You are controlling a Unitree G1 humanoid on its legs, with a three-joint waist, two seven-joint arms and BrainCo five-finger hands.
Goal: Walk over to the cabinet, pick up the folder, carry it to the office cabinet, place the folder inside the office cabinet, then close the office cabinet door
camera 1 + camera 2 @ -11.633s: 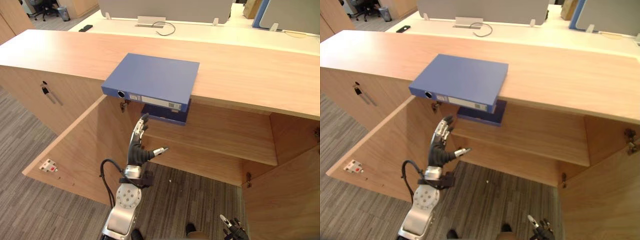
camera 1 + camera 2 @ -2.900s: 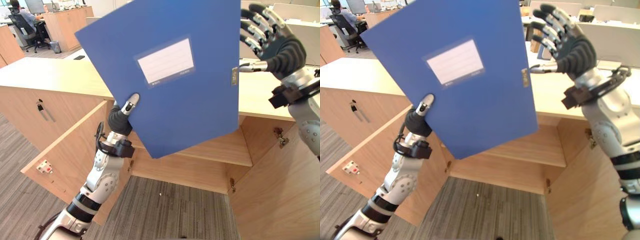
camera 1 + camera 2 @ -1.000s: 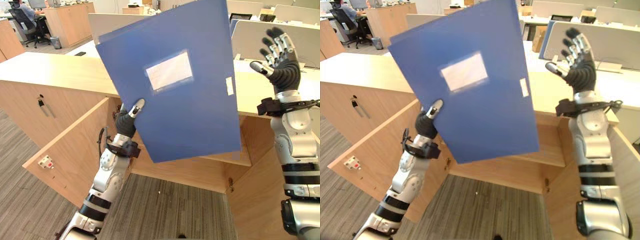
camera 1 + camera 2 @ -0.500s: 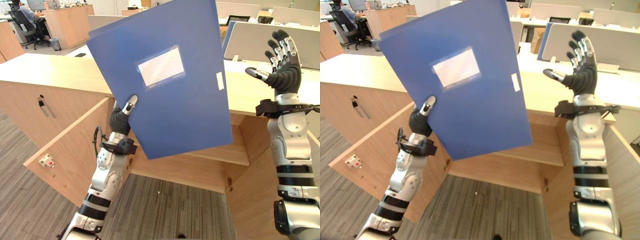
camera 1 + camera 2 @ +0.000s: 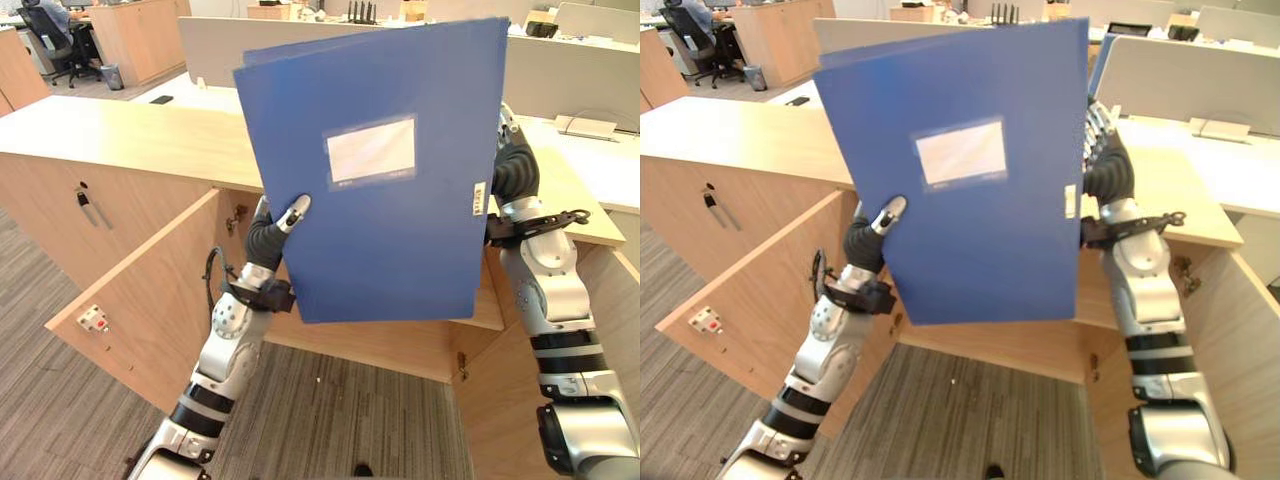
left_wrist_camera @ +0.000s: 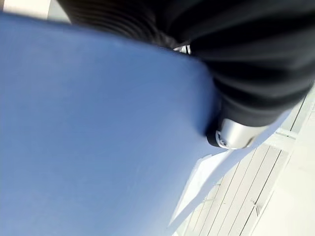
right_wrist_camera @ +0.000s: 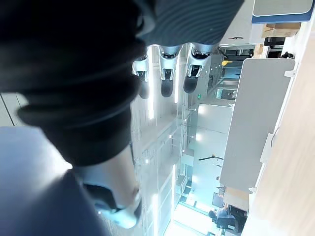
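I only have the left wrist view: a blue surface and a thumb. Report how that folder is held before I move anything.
Observer: The left robot hand pinches the upright blue plastic folder near its lower left edge, with the thumb on the labelled front.
Operator: Now give me the right side.
Observer: The right robot hand is raised behind the folder's right edge, fingers straight.
Operator: Confirm the cabinet.
Observer: The light wooden cabinet stands just beyond the folder, with its left door swung open.

Bright, even overhead office light, soft shadows
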